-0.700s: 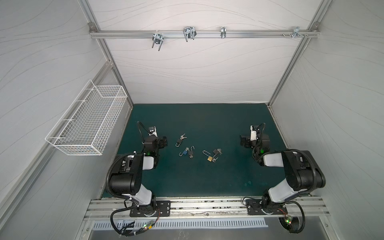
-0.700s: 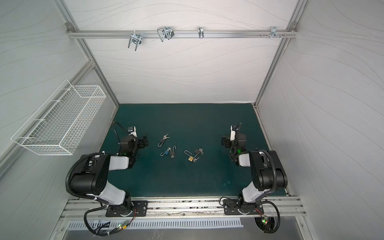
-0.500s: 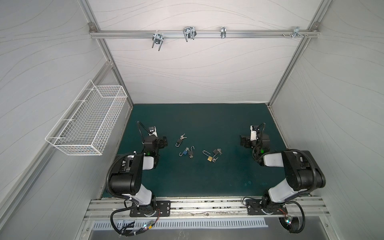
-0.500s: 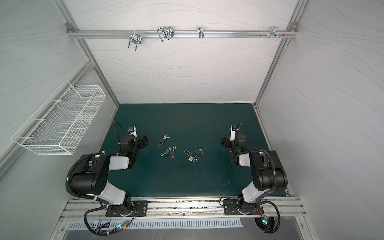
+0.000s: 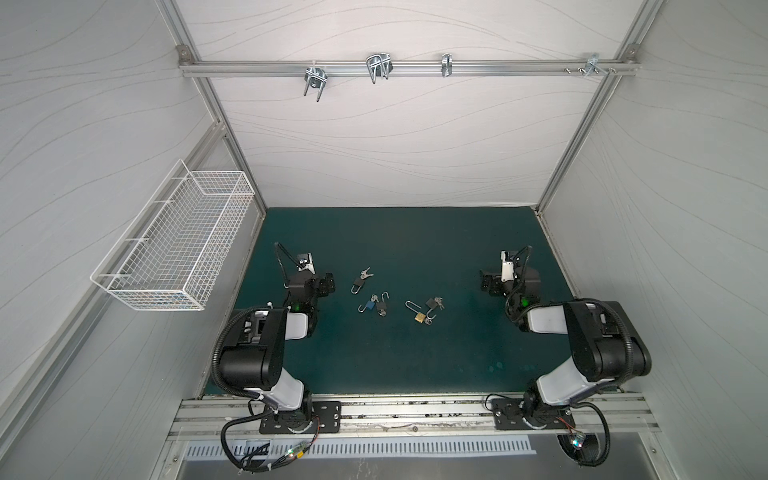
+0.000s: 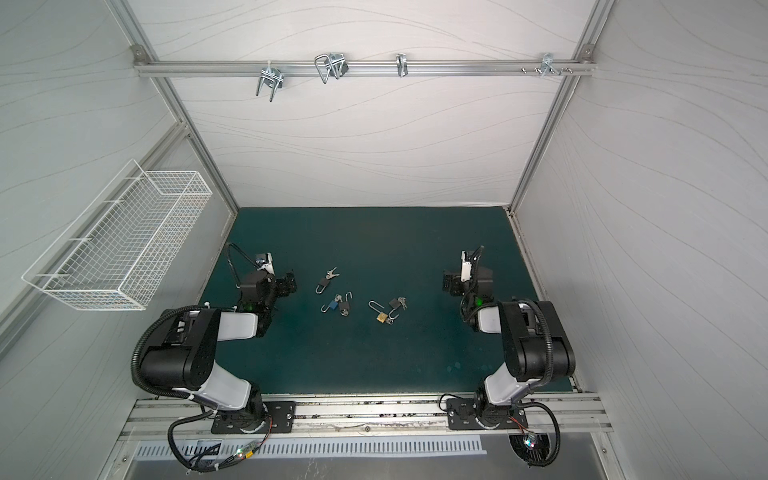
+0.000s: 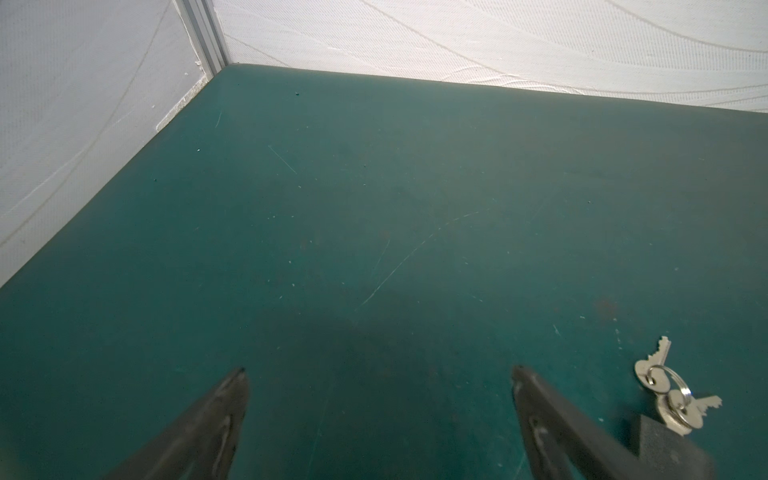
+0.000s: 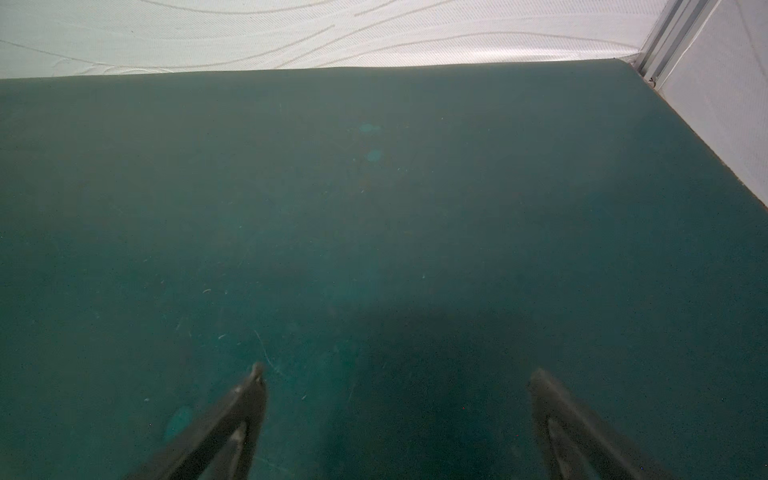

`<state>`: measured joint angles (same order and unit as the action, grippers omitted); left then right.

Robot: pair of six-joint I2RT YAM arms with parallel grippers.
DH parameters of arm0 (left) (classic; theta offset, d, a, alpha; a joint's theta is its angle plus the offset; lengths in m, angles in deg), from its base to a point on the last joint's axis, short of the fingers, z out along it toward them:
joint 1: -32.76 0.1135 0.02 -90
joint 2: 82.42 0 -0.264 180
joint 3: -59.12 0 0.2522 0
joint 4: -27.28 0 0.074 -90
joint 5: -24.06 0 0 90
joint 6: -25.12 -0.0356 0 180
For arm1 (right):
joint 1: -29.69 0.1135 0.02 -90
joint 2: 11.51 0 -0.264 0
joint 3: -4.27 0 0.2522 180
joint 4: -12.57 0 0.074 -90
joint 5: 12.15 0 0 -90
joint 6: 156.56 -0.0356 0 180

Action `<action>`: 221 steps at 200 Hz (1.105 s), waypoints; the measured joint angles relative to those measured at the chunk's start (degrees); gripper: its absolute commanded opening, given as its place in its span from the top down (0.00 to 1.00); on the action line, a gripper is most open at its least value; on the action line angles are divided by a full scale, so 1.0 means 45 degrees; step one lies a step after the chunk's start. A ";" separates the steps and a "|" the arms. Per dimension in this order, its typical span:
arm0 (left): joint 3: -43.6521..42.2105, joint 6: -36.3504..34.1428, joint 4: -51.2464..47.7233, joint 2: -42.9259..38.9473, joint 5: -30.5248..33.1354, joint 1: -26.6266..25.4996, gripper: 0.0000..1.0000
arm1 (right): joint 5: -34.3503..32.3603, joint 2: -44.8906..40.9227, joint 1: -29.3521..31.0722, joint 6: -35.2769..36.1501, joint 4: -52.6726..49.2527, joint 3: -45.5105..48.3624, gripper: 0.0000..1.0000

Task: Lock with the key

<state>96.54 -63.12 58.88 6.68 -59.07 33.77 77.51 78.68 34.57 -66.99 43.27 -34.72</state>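
Several small padlocks with keys lie mid-mat in both top views. A black padlock (image 5: 356,286) with a key bunch (image 5: 365,273) lies nearest my left gripper (image 5: 326,285). A blue padlock (image 5: 369,305) and a dark one (image 5: 381,307) lie beside each other with raised shackles. A brass padlock (image 5: 419,318) and another black one (image 5: 432,304) lie further right. In the left wrist view my left gripper (image 7: 378,370) is open over bare mat, with the keys (image 7: 665,388) just outside one finger. My right gripper (image 5: 488,285) (image 8: 399,370) is open and empty.
A white wire basket (image 5: 183,245) hangs on the left wall. Metal hooks (image 5: 378,68) hang from the rail across the back wall. The green mat (image 5: 415,365) is walled on three sides, with a metal rail (image 5: 415,411) along the front.
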 measured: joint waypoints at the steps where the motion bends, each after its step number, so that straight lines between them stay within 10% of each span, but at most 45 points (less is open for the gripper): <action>1: 0.0000 0.0000 0.0000 0.0000 0.0010 -0.0005 0.01 | 0.0000 0.0000 0.0000 -0.0005 0.0000 0.0000 0.01; 78: -0.0719 -0.1350 -0.0126 -0.2715 0.4473 -0.3507 0.01 | -0.0005 -0.3196 0.0160 -0.0112 -0.2079 -0.0049 0.01; 131: 0.3177 0.2657 -0.7504 -0.5081 0.7198 -0.4221 0.01 | -0.1486 -0.5600 0.0170 -0.4187 -0.6290 -0.1943 0.01; 175: 0.4362 0.5877 -1.2114 -0.5940 0.6013 -0.4279 0.01 | -0.0724 -0.6110 0.0083 -0.6387 -0.9097 -0.3016 0.01; 221: 0.4357 0.7271 -1.4416 -0.6654 0.2769 -0.5634 0.01 | 0.3201 -0.6339 0.0049 -0.6606 -0.9772 -0.2963 0.01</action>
<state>116.14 -30.40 -5.99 -23.27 -46.61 8.42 91.92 50.16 34.79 -96.72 -0.70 -48.06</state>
